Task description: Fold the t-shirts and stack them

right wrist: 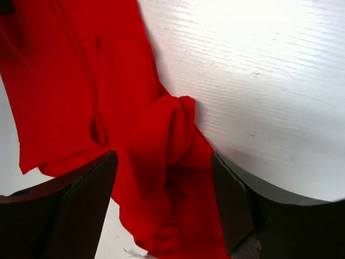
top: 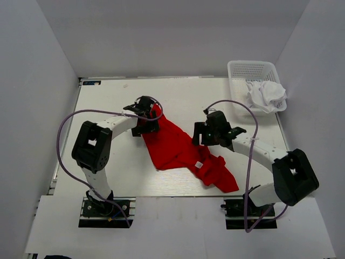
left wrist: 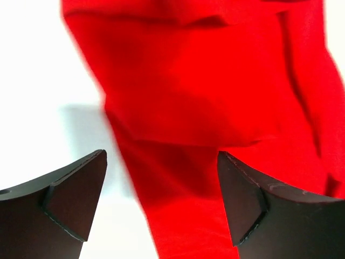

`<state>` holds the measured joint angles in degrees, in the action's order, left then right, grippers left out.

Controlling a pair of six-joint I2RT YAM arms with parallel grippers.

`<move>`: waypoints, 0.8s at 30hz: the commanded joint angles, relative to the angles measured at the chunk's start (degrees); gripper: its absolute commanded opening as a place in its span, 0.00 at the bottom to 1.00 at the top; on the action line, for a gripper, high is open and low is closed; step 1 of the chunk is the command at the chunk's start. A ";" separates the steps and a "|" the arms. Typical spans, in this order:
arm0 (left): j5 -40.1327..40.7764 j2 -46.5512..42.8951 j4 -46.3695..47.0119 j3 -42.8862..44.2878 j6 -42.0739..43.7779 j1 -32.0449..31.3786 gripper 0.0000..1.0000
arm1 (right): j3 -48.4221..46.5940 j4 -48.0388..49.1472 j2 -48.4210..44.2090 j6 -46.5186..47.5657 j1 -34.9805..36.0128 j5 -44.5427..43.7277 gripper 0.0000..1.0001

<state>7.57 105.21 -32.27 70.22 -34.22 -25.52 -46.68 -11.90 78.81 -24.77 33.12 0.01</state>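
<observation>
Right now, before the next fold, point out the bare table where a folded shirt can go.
Bare: the far strip of table between the red t-shirt and the back edge, left of the basket; also the near-left patch between the left arm and the shirt. Crowded: the centre, under the shirt, and the basket corner.

Red t-shirt (top: 178,145): bright red cloth, unfolded and rumpled, lying diagonally across the middle of the table (top: 108,102), white label (top: 198,164) near its near-right end. White t-shirt (top: 267,95): plain, bunched in the mesh basket (top: 237,73), far right.
</observation>
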 commanded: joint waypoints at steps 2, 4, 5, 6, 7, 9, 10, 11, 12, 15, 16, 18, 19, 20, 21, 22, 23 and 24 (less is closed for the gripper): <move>5.44 -6.06 -3.95 2.38 -1.11 -1.11 0.93 | -2.72 4.77 3.54 0.78 0.45 4.90 0.73; 2.72 -7.38 -2.45 2.38 0.72 -1.81 0.95 | -3.33 5.75 5.47 0.78 0.54 7.27 0.73; 1.40 -8.17 -1.84 1.86 1.43 -2.77 0.95 | -3.42 6.44 6.35 0.52 0.54 7.89 0.58; -1.65 -8.18 -0.44 1.85 3.26 -3.30 0.95 | -3.94 6.28 6.88 0.08 0.36 7.90 0.41; -2.99 -8.18 0.19 1.85 3.98 -4.62 0.96 | -4.04 6.10 7.76 -0.79 0.36 7.29 0.22; -5.80 -8.18 0.89 1.85 6.86 -6.29 0.98 | -4.04 6.19 7.77 -1.76 0.19 6.32 0.00; -6.34 -7.48 1.42 1.85 7.58 -6.99 0.98 | -3.78 6.19 7.85 -2.90 0.01 3.53 0.00; -8.00 -6.43 1.42 1.85 8.46 -8.74 0.98 | -3.77 6.01 7.59 -3.35 0.01 2.20 0.00; -8.71 -6.42 1.42 1.85 9.60 -9.72 0.98 | -3.95 4.97 7.59 -3.96 0.01 1.06 0.00; -11.08 -5.28 1.94 1.85 12.59 -13.85 0.94 | -4.65 2.24 7.50 -6.60 -0.95 -4.84 0.00; -11.70 -5.28 2.73 1.85 13.64 -14.73 0.90 | -4.57 1.89 7.59 -7.47 -1.30 -5.11 0.00; -12.93 -5.28 3.79 1.24 14.18 -17.01 0.87 | -4.39 2.40 7.77 -7.66 -1.75 -3.54 0.00; -12.93 -4.75 4.58 0.54 14.18 -17.63 0.87 | -4.13 2.32 7.94 -7.66 -2.18 -2.74 0.00; -11.72 -4.23 4.59 0.54 14.18 -18.68 0.86 | -3.86 2.67 8.12 -7.66 -2.36 -0.73 0.00; -10.75 -3.70 3.89 1.32 14.18 -19.21 0.86 | -3.43 3.54 8.21 -7.48 -2.54 -0.54 0.00; -9.78 -2.91 3.88 2.46 14.18 -19.74 0.86 | -3.34 3.99 8.21 -7.48 -2.71 -0.63 0.00; -8.03 -1.25 3.19 3.17 14.18 -19.75 0.86 | -2.81 4.08 8.47 -7.57 -2.71 1.98 0.00; -7.06 -0.28 2.66 3.78 14.18 -20.70 0.85 | -2.46 4.60 8.47 -7.31 -2.89 2.10 0.00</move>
<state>-2.17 102.85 -29.56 71.35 -21.37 -45.56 -48.97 -9.23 86.76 -31.40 30.72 0.08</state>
